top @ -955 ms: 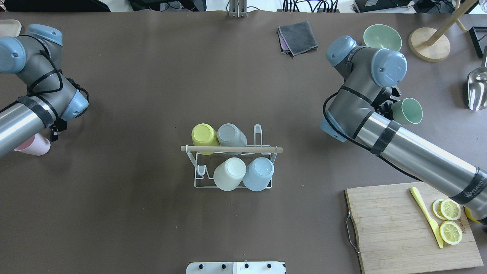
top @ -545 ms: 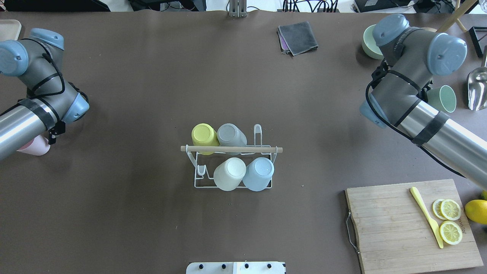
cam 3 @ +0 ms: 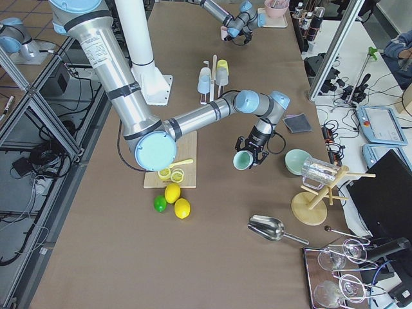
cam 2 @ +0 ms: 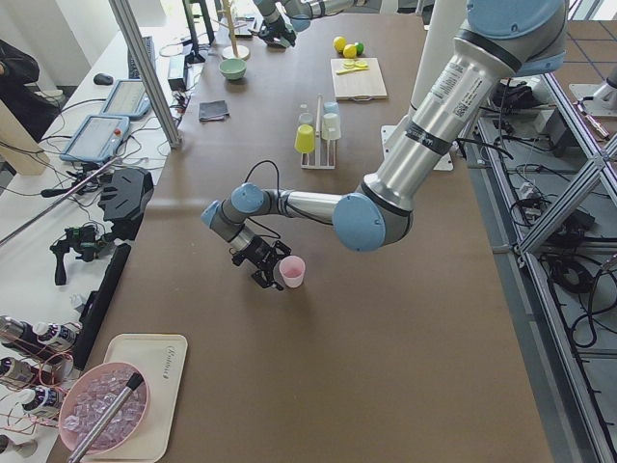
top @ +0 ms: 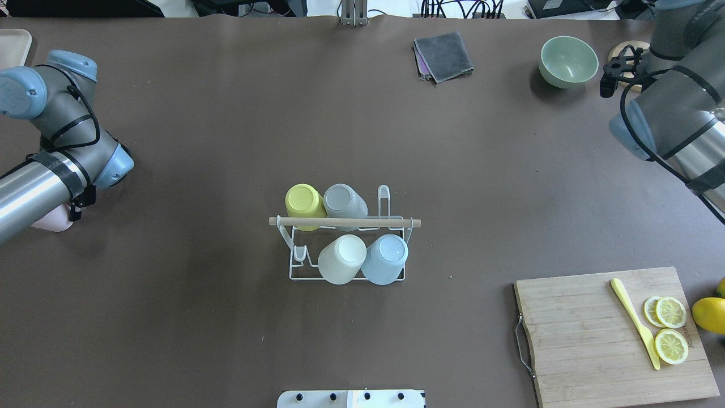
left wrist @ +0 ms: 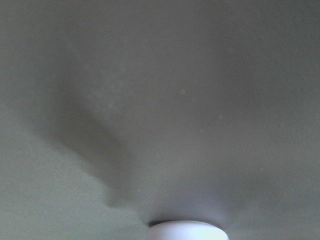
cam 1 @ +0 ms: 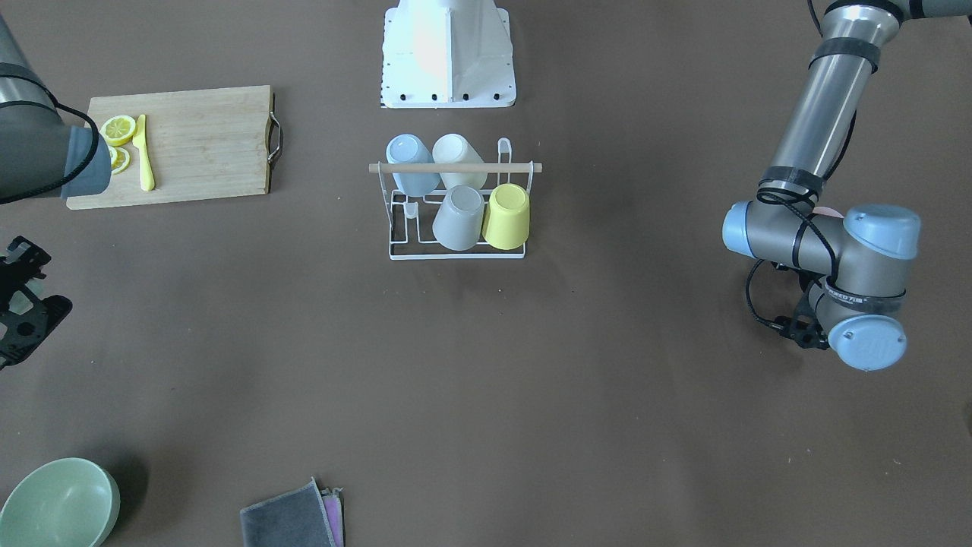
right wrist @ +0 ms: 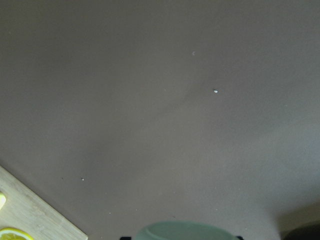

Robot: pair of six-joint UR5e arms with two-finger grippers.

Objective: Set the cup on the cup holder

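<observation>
The white wire cup holder (top: 346, 222) with a wooden rod stands mid-table and also shows in the front-facing view (cam 1: 456, 168). It carries several upturned cups: yellow, grey, cream and light blue. My left gripper (cam 2: 275, 273) is still open at a pink cup (cam 2: 292, 272) low over the table at the far left. In the overhead view that cup (top: 50, 222) peeks from under the arm. My right gripper (cam 3: 250, 154) is shut on a green cup (cam 3: 242, 160), held on its side near the green bowl. Both wrist views show a cup rim: the left (left wrist: 187, 231) and the right (right wrist: 185, 231).
A green bowl (top: 568, 59), a folded grey cloth (top: 444, 55) and a wooden stand base (cam 3: 308, 208) sit at the back right. A cutting board (top: 589, 340) with lemon slices and a yellow knife lies front right, a lemon (top: 708, 314) beside it. A metal scoop (cam 3: 270, 226) lies nearby.
My right arm has swung out to the far right and back with the green cup, which is now hidden under the arm in the overhead view. My left arm has barely moved beside the pink cup.
</observation>
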